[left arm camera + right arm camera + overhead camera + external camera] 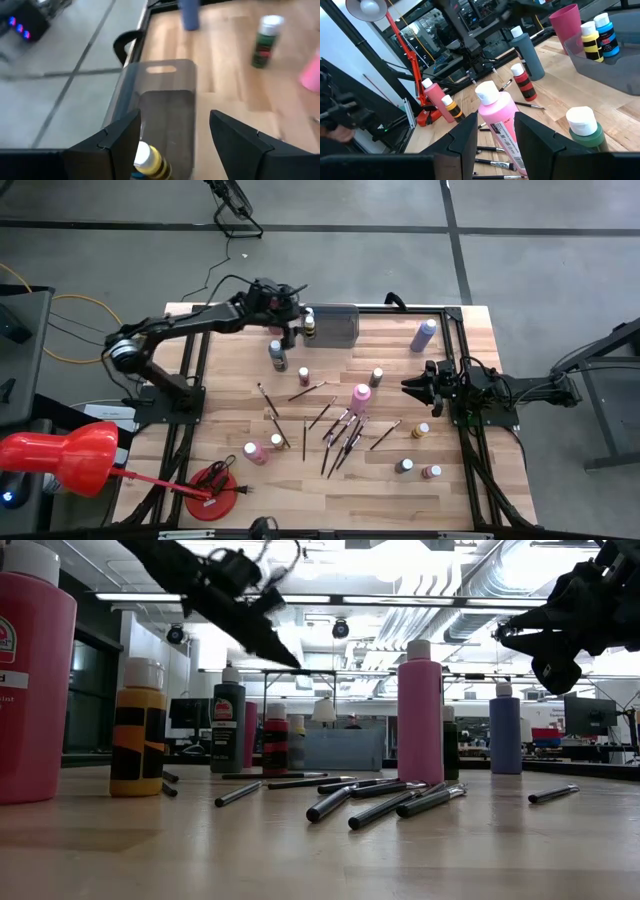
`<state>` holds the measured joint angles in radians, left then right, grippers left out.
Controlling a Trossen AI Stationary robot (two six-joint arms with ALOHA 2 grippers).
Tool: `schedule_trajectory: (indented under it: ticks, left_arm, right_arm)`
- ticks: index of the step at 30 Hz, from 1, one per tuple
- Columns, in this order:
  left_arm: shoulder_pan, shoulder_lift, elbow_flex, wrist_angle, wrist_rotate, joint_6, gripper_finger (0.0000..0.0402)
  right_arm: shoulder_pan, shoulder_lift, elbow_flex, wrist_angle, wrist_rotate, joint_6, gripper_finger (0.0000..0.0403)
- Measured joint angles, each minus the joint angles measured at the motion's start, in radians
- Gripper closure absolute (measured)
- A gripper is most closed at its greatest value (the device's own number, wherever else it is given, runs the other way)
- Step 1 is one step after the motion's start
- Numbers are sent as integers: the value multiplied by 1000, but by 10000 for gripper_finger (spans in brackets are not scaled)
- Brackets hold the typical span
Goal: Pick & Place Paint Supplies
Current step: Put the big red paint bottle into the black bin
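High view: we look straight down on a wooden tabletop [480, 490] strewn with paint supplies. The left gripper [296, 320] hovers at about 11 o'clock from the tabletop's middle, over the near end of a grey tray [335, 323]. Its fingers stand wide apart and hold nothing. In the left wrist view, a yellow-and-black striped bottle [150, 161] sits in the tray just below those fingers, beside a blue one barely visible.

The right gripper [412, 387] waits at 3 o'clock, its fingers partly open and empty.

Still out on the tabletop, we see a tall pink bottle [361, 394] near the centre, a lavender bottle [424, 334] at 1 o'clock, a red-and-black bottle [277, 354] at 10 o'clock, and more small bottles towards 5 and 7 o'clock. Thin dark paintbrushes [345, 440] lie scattered around the middle, some overlapping.

We judge the bottles to be light, rigid plastic with smooth, slightly slippery sides. They look top-heavy when tall, so a grip across the body below the cap should hold steadiest. The brushes appear very light and stiff but slender. They lie flat, so we would pinch one across its handle near the middle, choosing one that lies apart from its neighbours.
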<state>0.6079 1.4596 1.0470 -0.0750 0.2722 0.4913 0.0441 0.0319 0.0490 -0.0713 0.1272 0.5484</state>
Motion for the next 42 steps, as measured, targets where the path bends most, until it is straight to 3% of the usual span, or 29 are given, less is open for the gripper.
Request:
schedule_trajectory:
  ticks: [6, 12, 25, 28, 34, 38, 42]
  left_arm:
    - [0, -170, 0, -215, 13, 134, 171]
    - [0, -296, -33, -370, 73, 159, 171]
    - [2, -494, -335, -267, 131, 102, 171]
    - [1, -550, -355, -268, 205, 102, 171]
    - [-14, -687, -377, -292, 452, 100, 171]
    - [-95, -770, -406, -377, 562, 49, 171]
    - [-245, -834, -457, -416, 582, 2, 171]
  right_arm:
    - [0, 0, 0, 0, 0, 0, 279]
    - [0, 0, 0, 0, 0, 0, 279]
    - [0, 0, 0, 0, 0, 0, 279]
    - [0, 0, 0, 0, 0, 0, 279]
    - [0, 0, 0, 0, 0, 0, 279]
    - [0, 0, 0, 0, 0, 0, 279]
    - [0, 0, 0, 0, 0, 0, 279]
